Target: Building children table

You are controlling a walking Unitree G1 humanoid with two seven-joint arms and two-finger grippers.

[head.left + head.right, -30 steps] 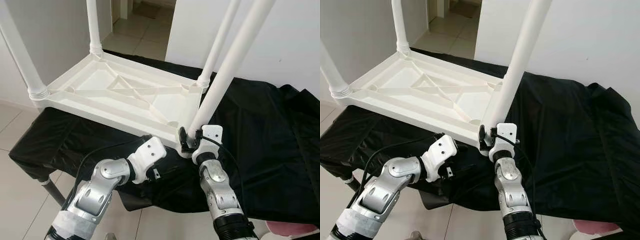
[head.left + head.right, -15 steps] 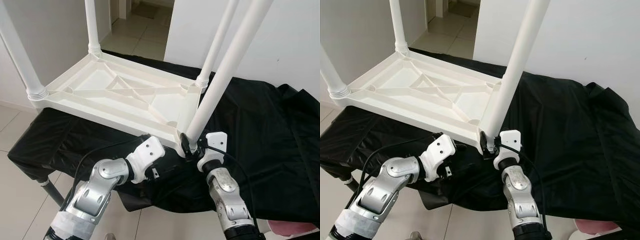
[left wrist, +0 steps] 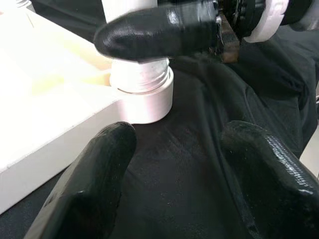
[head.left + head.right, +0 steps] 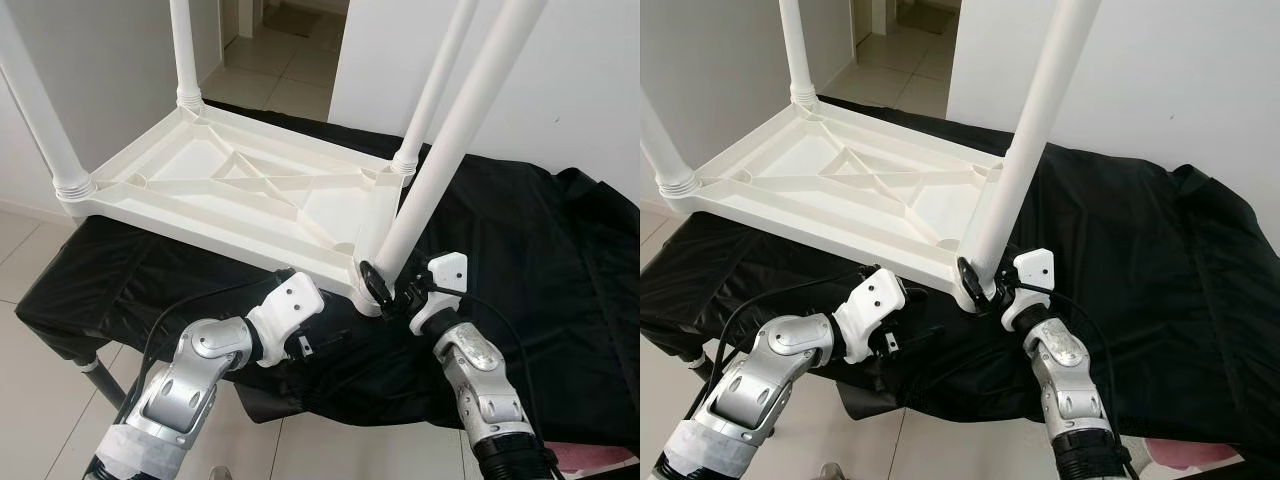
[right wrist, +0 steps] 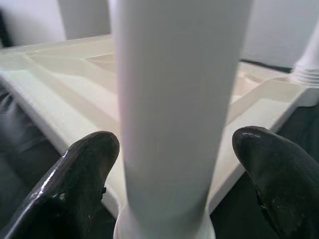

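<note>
A white plastic children's table point(image 4: 230, 190) lies upside down on a black cloth, its legs pointing up. My right gripper point(image 4: 385, 285) is at the base of the near right leg point(image 4: 440, 170), just above its threaded collar point(image 3: 144, 89). One black finger sits on each side of the leg point(image 5: 174, 99), shut on it. My left gripper point(image 3: 174, 169) hovers low over the cloth beside that same corner. It is open with nothing between its fingers point(image 3: 89, 184).
The black cloth point(image 4: 540, 250) covers a low stand and hangs over its edges. A white wall point(image 4: 590, 90) stands behind on the right, and a doorway with tiled floor point(image 4: 280, 60) opens at the back. Tiled floor shows at the left point(image 4: 30, 380).
My right wrist has swung to the right around the base of the near leg, with the fingers staying on it. My left arm has barely moved.
</note>
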